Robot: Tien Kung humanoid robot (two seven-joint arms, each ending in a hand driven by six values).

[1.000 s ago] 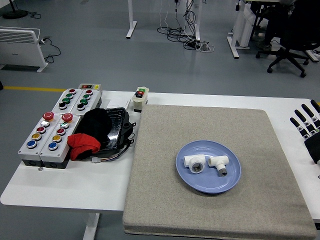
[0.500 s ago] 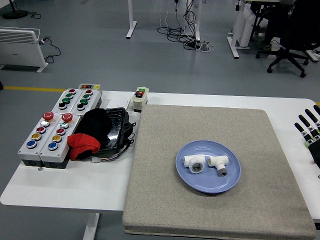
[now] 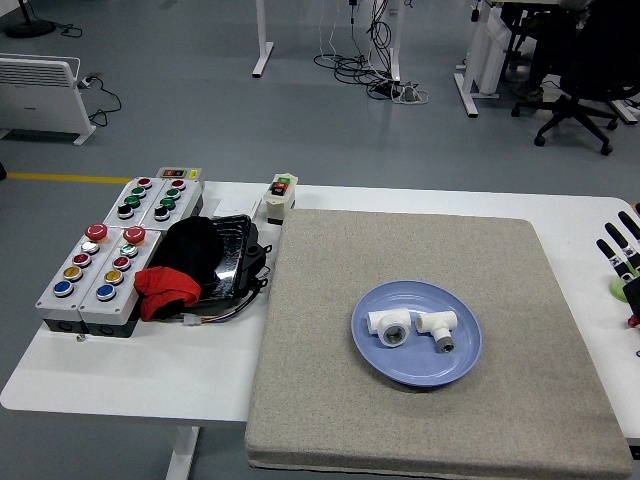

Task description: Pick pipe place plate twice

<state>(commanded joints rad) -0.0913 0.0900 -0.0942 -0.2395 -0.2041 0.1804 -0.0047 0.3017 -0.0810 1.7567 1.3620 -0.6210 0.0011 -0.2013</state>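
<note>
Pipes (image 3: 411, 327) well apart from hand (image 3: 626, 255).

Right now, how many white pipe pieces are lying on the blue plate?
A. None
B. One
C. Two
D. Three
C: two white pipe fittings lie side by side on the blue plate, while the robot's right hand is at the table's right edge holding nothing.

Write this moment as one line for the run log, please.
plate: on grey mat | pipe fittings: both on plate | right hand: at right edge, fingers spread, holding nothing | left hand: not visible
</note>
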